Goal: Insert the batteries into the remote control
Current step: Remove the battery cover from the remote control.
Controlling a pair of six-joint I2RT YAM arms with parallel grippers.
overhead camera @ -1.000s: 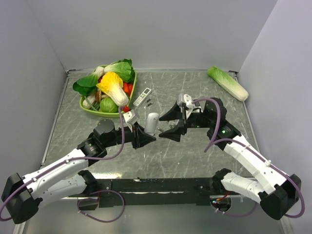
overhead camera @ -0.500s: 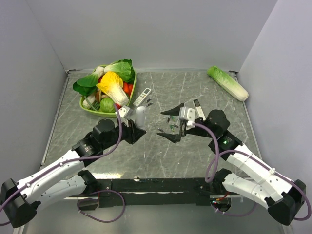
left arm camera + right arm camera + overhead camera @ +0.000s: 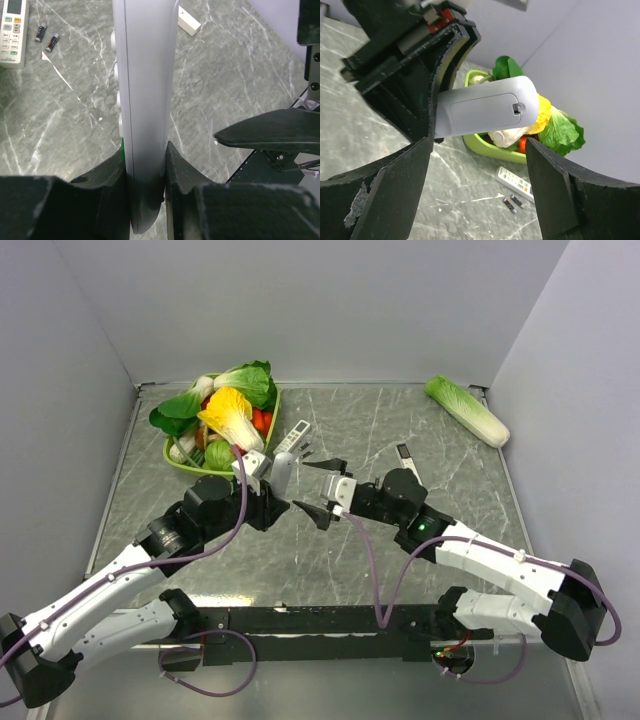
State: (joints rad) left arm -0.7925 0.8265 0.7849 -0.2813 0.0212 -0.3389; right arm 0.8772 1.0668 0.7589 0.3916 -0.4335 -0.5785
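My left gripper is shut on the white remote control, held off the table. The left wrist view shows the remote edge-on between the jaws. The right wrist view shows its back, with the battery cover closed. My right gripper is open and empty, just right of the remote and facing it. Two batteries lie on the table beside another remote; they are tiny in the top view.
A white remote with grey buttons lies by the green vegetable basket at the back left. A slim white remote with a black end lies right of centre. A napa cabbage lies at the far right corner.
My left gripper carried the remote back and left towards the basket. My right arm swung left to face it, uncovering the slim remote behind.
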